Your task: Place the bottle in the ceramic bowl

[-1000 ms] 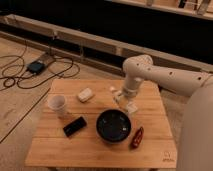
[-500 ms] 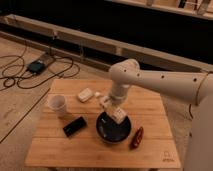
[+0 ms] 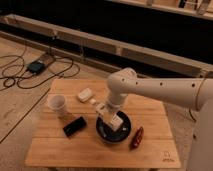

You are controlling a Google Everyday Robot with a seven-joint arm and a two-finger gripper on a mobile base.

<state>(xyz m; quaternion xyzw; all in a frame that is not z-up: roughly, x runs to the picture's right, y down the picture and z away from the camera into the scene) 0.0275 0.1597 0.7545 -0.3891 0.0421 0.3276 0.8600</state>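
Bottle (image 3: 115,121) placement is the step in hand: the small white bottle hangs tilted in the gripper (image 3: 112,118), directly over the ceramic bowl (image 3: 113,133), its lower end apparently close to the dark inside of the dish. The fingers are opening around the bottle. To finish well, I judge the arm should lower until the bottle nearly rests on the bowl's floor, then finish opening gently, so it settles rather than drops and rolls over the rim. A straight lift afterwards would avoid dragging the bowl across the worktop (image 3: 150,112). A red oblong object (image 3: 137,137) lies just beside the bowl, on its right; a black flat object (image 3: 74,126) and a white cup (image 3: 57,104) sit to its left; a white block (image 3: 85,94) lies beyond it.
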